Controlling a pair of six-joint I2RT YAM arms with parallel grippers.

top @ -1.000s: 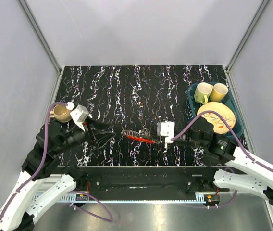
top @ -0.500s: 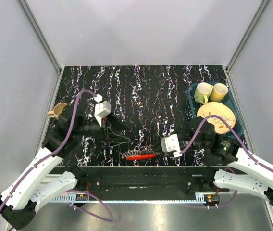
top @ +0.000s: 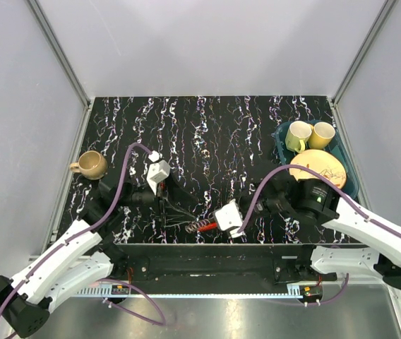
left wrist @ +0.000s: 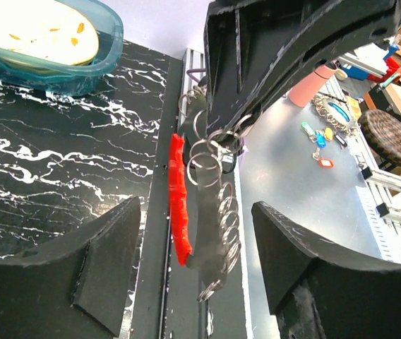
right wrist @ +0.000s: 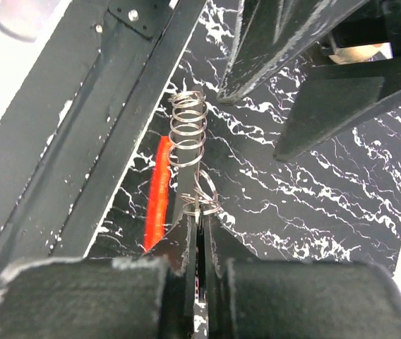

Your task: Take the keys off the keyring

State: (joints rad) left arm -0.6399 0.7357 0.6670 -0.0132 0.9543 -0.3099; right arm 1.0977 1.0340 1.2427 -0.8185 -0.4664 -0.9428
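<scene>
Keyring (right wrist: pixel 204 203) pinched tight in right hand (right wrist: pixel 199 236); keys (left wrist: pixel 207 229) lie lengthwise between wide-open fingers of left hand (left wrist: pixel 195 244), untouched.

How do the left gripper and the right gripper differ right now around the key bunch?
The left gripper is open, its fingers spread wide; the right gripper is shut. The left gripper holds nothing, the keys showing untouched in the gap ahead of it; the right gripper pinches the keys at one end. Both have black fingers and point at the keys near the table's front edge.
</scene>
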